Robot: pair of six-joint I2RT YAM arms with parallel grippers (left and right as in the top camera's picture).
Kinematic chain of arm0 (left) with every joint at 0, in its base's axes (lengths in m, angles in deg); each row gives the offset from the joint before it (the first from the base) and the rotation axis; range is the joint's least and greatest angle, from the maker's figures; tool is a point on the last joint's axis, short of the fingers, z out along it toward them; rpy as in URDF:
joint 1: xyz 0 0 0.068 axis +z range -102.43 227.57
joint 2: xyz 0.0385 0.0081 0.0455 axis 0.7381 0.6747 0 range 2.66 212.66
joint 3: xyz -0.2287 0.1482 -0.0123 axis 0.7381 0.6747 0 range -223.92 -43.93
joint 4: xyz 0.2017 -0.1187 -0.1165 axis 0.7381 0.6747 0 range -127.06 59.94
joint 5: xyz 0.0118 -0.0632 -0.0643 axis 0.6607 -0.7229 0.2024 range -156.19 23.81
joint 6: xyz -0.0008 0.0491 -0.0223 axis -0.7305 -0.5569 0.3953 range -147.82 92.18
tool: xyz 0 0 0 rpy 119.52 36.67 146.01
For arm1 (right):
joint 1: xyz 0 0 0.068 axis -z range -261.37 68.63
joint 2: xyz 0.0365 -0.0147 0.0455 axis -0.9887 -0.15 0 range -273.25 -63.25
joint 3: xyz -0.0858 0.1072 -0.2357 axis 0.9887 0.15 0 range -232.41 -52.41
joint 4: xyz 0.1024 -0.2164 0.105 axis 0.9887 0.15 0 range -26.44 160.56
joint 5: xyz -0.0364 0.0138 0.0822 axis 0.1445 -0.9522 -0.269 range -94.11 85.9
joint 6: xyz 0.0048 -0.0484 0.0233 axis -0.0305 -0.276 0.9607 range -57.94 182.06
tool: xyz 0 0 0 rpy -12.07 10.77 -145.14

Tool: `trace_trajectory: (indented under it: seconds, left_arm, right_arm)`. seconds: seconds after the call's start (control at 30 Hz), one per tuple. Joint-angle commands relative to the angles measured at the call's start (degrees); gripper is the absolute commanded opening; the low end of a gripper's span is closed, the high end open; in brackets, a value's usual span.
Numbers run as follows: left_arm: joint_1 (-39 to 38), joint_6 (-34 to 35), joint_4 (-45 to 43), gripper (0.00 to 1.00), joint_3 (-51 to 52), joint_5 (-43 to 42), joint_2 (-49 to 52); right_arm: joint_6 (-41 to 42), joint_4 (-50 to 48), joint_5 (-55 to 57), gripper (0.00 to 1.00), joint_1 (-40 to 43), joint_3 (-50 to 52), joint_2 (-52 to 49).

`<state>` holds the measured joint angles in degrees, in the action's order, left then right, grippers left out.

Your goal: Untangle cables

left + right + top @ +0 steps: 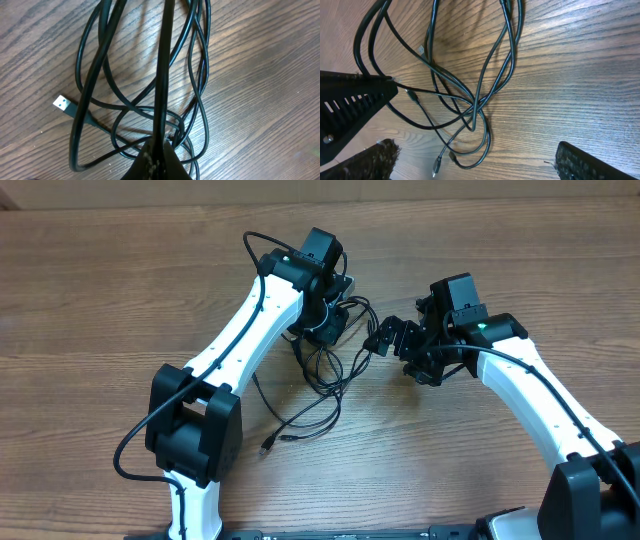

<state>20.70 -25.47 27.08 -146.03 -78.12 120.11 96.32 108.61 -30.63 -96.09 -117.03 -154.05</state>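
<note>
A tangle of thin black cables (322, 375) lies on the wooden table between the two arms. My left gripper (325, 322) is shut on one cable strand and holds it up over the heap; the left wrist view shows the jaws (160, 159) pinched on that strand (162, 75). A USB plug (62, 104) lies on the wood to the left. My right gripper (388, 340) hovers open and empty just right of the tangle. In the right wrist view its fingers (480, 167) are spread wide, with the cable loops (475, 105) ahead of them.
Two small cable ends (275, 442) lie on the wood near the front of the heap and also show in the right wrist view (445, 161). The left gripper's black body (347, 102) juts in at the left of that view. The table (100, 300) is bare wood.
</note>
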Motion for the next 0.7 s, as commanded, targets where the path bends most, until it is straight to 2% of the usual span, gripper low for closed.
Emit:
trace_trajectory:
  seconds: [0.0,0.17,0.4,0.57,0.63,0.67]
  left_arm:
    - [0.26,-0.68,0.15,0.12,-1.11,0.11,-1.31]
    - [0.26,-0.68,0.13,0.23,-1.09,0.09,-1.31]
    - [0.15,-0.39,-1.38,0.19,1.36,0.09,-1.29]
    - [0.17,0.42,-7.82,0.24,7.69,0.11,-1.29]
    - [0.17,0.42,-8.39,0.18,8.15,0.11,-1.29]
    - [0.22,0.42,-8.63,0.05,8.15,0.09,-1.29]
  right_arm:
    - [-0.48,-0.13,0.61,1.0,0.17,-1.03,1.11]
    - [-0.48,-0.13,0.61,1.0,0.17,-1.03,1.11]
    - [-0.48,-0.13,0.61,1.0,0.17,-1.03,1.11]
    - [-0.48,-0.13,0.61,1.0,0.17,-1.03,1.11]
    - [-0.48,-0.13,0.61,1.0,0.17,-1.03,1.11]
    - [-0.48,-0.13,0.61,1.0,0.17,-1.03,1.11]
